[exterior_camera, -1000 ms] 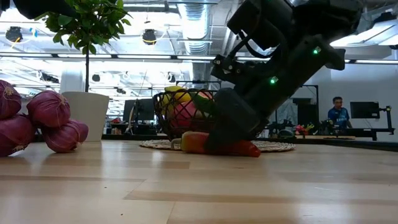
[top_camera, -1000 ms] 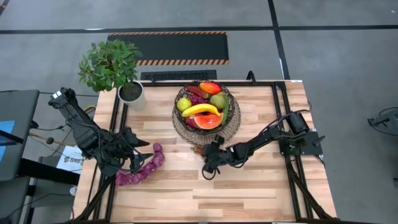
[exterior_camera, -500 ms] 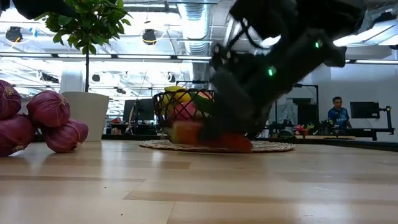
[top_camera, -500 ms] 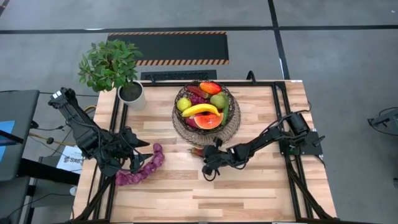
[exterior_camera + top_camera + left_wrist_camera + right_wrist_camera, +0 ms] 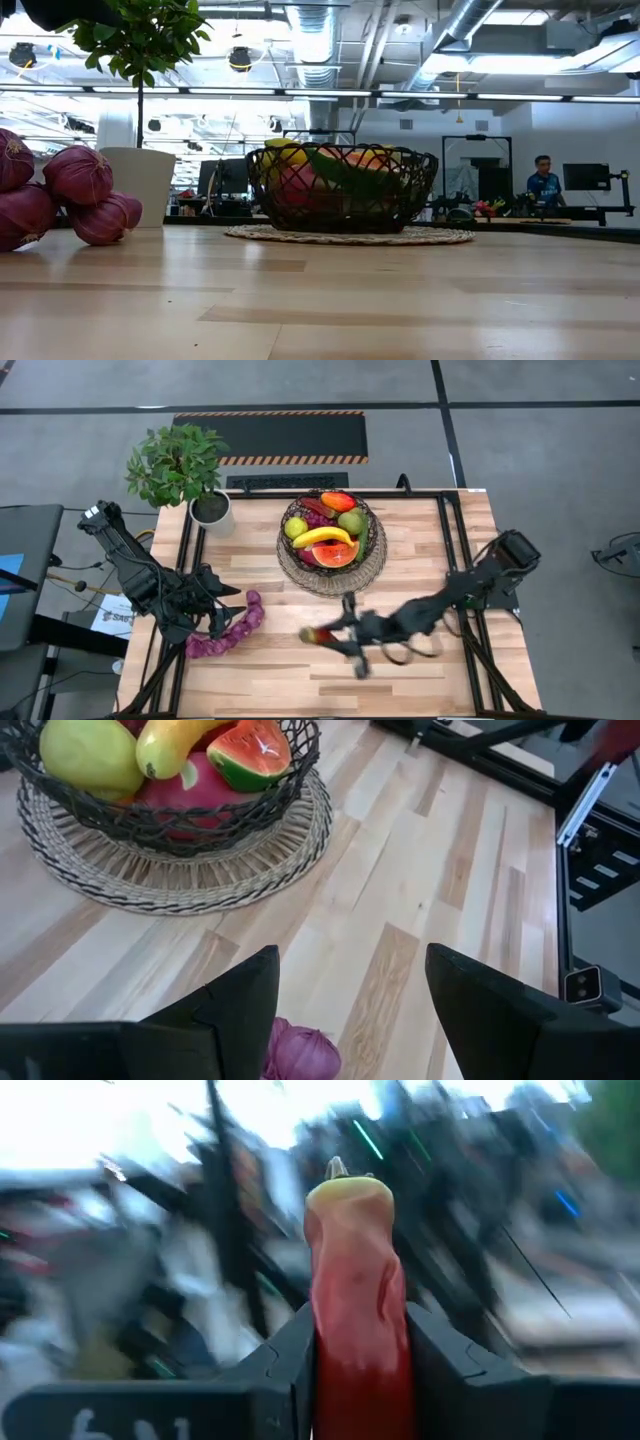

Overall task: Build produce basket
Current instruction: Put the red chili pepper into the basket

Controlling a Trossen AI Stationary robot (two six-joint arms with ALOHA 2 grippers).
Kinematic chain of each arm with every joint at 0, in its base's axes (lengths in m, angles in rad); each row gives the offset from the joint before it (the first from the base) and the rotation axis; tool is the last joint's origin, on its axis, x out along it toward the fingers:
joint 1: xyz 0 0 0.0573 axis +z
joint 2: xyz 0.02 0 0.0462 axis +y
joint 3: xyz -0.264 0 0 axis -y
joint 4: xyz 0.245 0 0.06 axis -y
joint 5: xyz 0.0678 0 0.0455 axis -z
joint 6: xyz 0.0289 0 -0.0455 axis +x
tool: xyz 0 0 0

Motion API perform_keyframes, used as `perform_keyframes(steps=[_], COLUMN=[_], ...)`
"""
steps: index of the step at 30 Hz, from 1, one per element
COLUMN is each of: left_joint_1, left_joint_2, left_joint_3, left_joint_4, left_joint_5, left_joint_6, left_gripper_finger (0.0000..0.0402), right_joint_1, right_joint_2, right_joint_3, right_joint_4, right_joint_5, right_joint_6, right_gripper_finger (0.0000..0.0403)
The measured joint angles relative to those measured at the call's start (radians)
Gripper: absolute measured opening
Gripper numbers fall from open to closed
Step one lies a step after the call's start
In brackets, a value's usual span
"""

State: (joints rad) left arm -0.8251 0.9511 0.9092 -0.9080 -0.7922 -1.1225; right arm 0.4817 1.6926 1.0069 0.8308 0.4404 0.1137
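- Table (image 5: 400,690): light wood planks w/ dark frame rails down both sides; everything sits on it.
- Potted plant (image 5: 178,465): leafy green, white pot, far-left corner, well apart from the basket.
- Basket (image 5: 332,565): dark wire mesh bowl on a tan wicker base, far centre of the table. Low view shows it upright (image 5: 342,190); my left wrist view catches its near edge (image 5: 170,820).
- Produce in basket: banana (image 5: 322,537) across the middle, watermelon slice (image 5: 335,554) on the near side, green apple (image 5: 350,522) to the right, a yellow-green fruit (image 5: 293,528) to the left, orange-red piece (image 5: 338,501) at the far side.
- Purple string (image 5: 225,633): chain of purple bulbs lying on the table near-left, well apart from the basket; big in the low view at far left (image 5: 60,195).
- My left gripper (image 5: 215,610): at the left edge, just beside the purple string, fingers (image 5: 235,1010) spread wide, nothing between them.
- My right gripper (image 5: 345,635): near centre, in front of the basket, blurred in the high view. Jaws closed on a red pepper (image 5: 355,1320), gripped at its lower half, yellow-tipped end sticking out past my fingertips (image 5: 285,1360). From above the pepper (image 5: 318,635) pokes out leftward, apart from the basket.
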Motion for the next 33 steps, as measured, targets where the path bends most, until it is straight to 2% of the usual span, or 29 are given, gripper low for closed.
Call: perform_keyframes(steps=[7, 13, 18, 20, 25, 27, 33], left_joint_1=[0.0, 0.0, 0.0, 0.0, 0.0, 0.0, 0.0], left_joint_2=[0.0, 0.0, 0.0, 0.0, 0.0, 0.0, 0.0], left_joint_3=[0.0, 0.0, 0.0, 0.0, 0.0, 0.0, 0.0], left_joint_4=[0.0, 0.0, 0.0, 0.0, 0.0, 0.0, 0.0], left_joint_5=[-0.033, -0.034, -0.034, -0.034, -0.034, -0.035, -0.034], left_joint_6=[0.0, 0.0, 0.0, 0.0, 0.01, 0.01, 0.018], left_gripper_finger=[0.0237, 0.0237, 0.0237, 0.0237, 0.0237, 0.0237, 0.0237], right_joint_1=[0.131, 0.195, 0.22, 0.225, 0.223, 0.223, 0.223], right_joint_2=[-0.097, -0.103, -0.101, -0.103, -0.115, -0.116, -0.116], right_joint_3=[0.0, 0.0, 0.0, 0.001, 0.001, 0.001, 0.005], right_joint_4=[0.284, 0.391, 0.401, 0.362, 0.093, 0.011, -0.22], right_joint_5=[-0.193, -0.379, -0.4, -0.394, -0.364, -0.275, 0.027], right_joint_6=[-0.228, -0.246, -0.261, -0.276, -0.252, -0.254, -0.401], right_gripper_finger=[0.0136, 0.0135, 0.0138, 0.0138, 0.0137, 0.0138, 0.0137])
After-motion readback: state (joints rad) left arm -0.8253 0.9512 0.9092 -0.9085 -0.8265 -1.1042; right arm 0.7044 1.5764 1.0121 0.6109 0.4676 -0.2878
